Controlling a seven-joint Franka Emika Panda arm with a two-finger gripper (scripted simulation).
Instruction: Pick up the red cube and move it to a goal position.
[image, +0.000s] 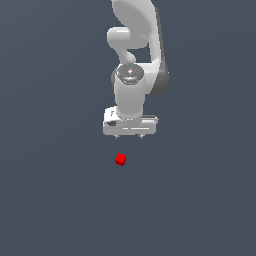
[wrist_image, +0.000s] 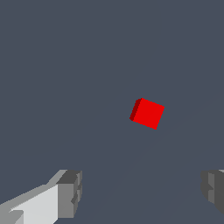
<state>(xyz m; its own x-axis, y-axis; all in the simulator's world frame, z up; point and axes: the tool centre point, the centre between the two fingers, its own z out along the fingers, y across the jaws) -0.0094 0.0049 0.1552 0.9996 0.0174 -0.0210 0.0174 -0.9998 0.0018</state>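
Plain flat dark slate-blue surface (image: 50, 200) fills both views edge to edge. No visible seams, walls or furniture. Uniform matte tone, even soft light. Wrist view shows faint diagonal shading bands across the same surface (wrist_image: 65, 65).

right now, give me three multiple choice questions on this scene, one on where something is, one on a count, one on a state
1. In the exterior view, where is the red cube relative to the hand?
A. clamped between its fingers
B. apart from it, lower in the picture
C. resting on top of it

2. How many cubes are visible?
A. one
B. two
C. three

3. What state is the hand in?
A. shut on the cube
B. shut, empty
C. open, empty

Answers:
1. B, dark floor shows between cube and hand.
2. A, both views show a single red cube.
3. C, in the wrist view the fingers stand wide apart with nothing between them.
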